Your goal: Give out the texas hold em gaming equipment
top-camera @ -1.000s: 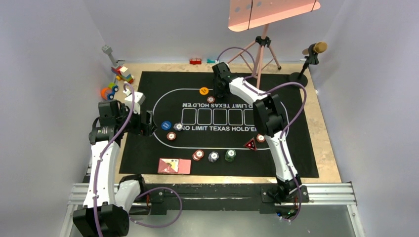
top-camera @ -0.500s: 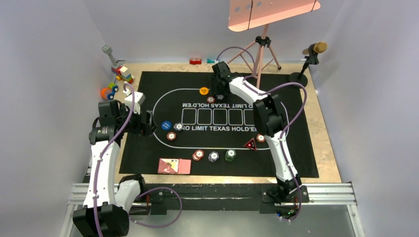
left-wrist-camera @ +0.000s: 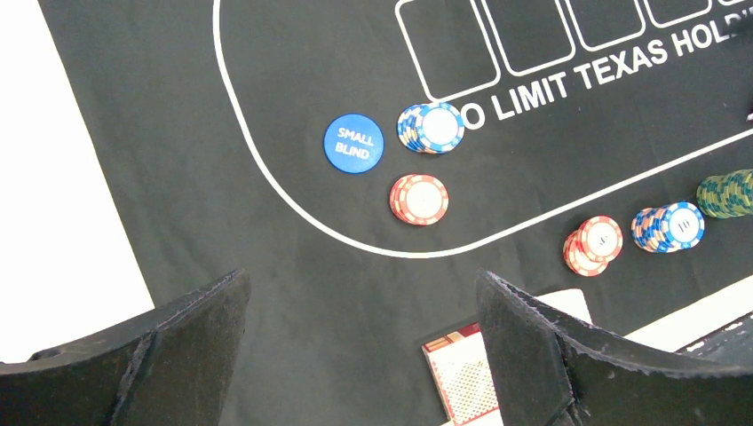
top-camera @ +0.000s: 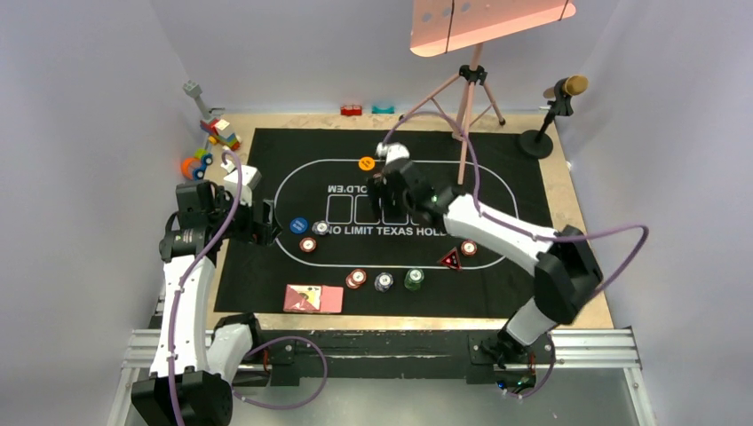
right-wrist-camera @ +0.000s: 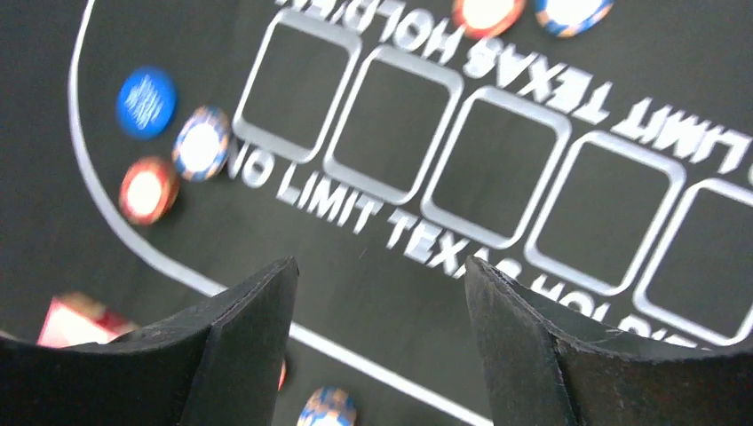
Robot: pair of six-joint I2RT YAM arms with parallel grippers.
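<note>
Legibly: blue button (left-wrist-camera: 353, 144) SMALL BLIND, mat (left-wrist-camera: 178, 133) LIMIT TEXAS; left end effector (left-wrist-camera: 360, 284), right end effector (right-wrist-camera: 380, 266) released.

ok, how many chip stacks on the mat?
8 stacks. Red and blue by the blue button; red, blue, green near the cards; red by the triangle; red and blue at the far side. Right arm may hide more.

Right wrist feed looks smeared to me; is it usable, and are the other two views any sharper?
Right wrist: blurred throughout, blue button text unreadable, black mat lettering soft. Left wrist: sharp, SMALL BLIND legible on that button. Top external: in focus, evenly lit.
</note>
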